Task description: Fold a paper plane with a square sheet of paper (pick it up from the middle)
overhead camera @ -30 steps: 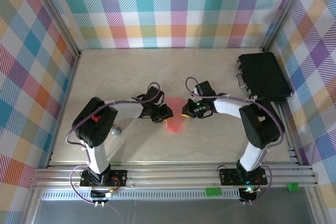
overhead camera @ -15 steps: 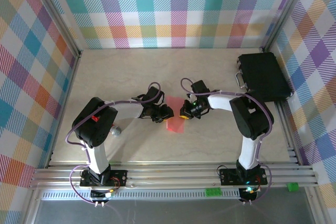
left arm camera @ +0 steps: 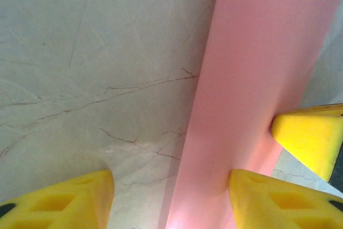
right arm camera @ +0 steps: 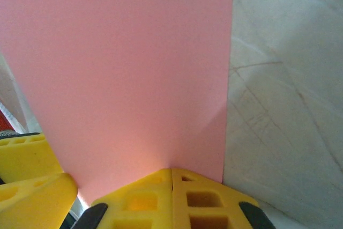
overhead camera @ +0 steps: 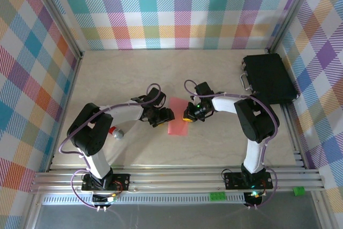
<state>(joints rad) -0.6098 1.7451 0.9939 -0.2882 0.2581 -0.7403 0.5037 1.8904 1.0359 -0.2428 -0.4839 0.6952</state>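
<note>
The square sheet of paper (overhead camera: 178, 117) lies mid-table as a salmon-pink folded strip, flat, with no pointed paper plane shape to it. My left gripper (overhead camera: 164, 115) is at its left side, open. In the left wrist view the left gripper (left arm camera: 171, 202) straddles the strip's (left arm camera: 252, 79) left edge, one fingertip (left arm camera: 278, 197) resting on the pink and the other on bare table. My right gripper (overhead camera: 188, 115) is at the right side. The right wrist view shows the right gripper (right arm camera: 171, 191) shut, its joined tips pressing down on the paper's (right arm camera: 123, 68) near edge.
A black case (overhead camera: 268, 78) lies at the back right by the wall. A small red and silver object (overhead camera: 115, 132) sits beside the left arm. Plaid walls close in three sides and a metal rail (overhead camera: 171, 178) runs along the front.
The left gripper has opened and let go of the paper's left edge. The right gripper moved down onto the paper's right side and stayed shut. The strip now lies flatter.
</note>
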